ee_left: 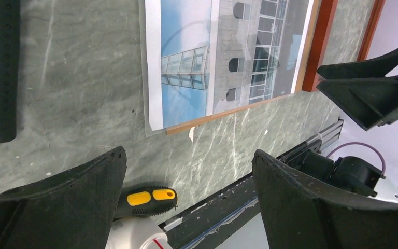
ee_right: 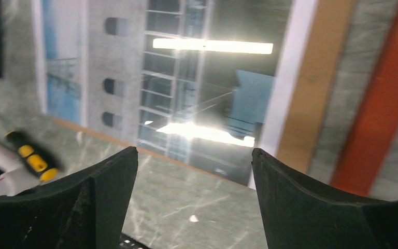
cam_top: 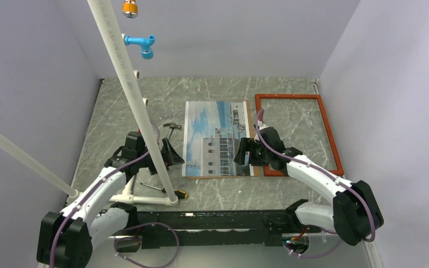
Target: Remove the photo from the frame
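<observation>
On the table the photo lies flat, outside the frame just to its right, possibly touching. Right gripper, jaws apart and empty, hangs over the photo's near corner; left gripper is likewise apart. A low pass could shove the print.

The left arm and right arm have white shells with black joints. A thin purple cable runs along each. The fingers are matte black wedges.

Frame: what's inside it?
Only bare table shows inside the frame; the photo lies beside it, left. The right arm covers the frame's near-left corner.
</observation>
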`<state>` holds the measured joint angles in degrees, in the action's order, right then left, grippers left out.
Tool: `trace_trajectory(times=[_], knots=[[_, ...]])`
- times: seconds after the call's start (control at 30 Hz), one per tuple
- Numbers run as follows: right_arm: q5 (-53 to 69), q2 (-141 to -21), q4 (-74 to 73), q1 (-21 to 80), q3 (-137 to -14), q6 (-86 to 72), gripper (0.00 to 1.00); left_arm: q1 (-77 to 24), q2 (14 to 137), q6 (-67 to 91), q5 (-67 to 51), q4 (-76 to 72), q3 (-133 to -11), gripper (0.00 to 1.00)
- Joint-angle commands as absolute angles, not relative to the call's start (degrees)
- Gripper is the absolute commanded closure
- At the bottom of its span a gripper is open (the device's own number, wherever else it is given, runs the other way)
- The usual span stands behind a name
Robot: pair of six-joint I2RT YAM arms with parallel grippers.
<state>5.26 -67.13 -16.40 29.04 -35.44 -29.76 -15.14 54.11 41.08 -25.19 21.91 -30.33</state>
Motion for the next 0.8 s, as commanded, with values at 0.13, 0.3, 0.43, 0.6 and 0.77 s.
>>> trace_trajectory(times=[0.13, 0.3, 0.43, 0.6, 0.77], knots=[[16.0, -71.1, -4.1, 28.8, -35.1, -31.2, 0.23, -20.1, 63.4, 40.6, -22.5, 12.9, -31.0, 0.07], [12.2, -74.2, -5.5, 28.8, -35.2, -29.3, 0.28, -22.1, 66.6, 42.2, -20.0, 10.2, -30.4, 0.06], [11.8, -74.5, -4.6, 28.8, -33.7, -29.2, 0.28, -23.6, 69.5, 42.9, -20.2, 8.1, -30.2, 0.06], [12.2, -75.2, -3.3, 28.8, -32.6, -29.9, 0.28, -25.5, 73.2, 44.0, -21.4, 5.4, -30.6, 0.07], [12.7, -76.2, -2.6, 28.8, -32.4, -29.9, 0.28, -26.7, 73.6, 44.5, -20.4, 5.6, -31.3, 0.09]])
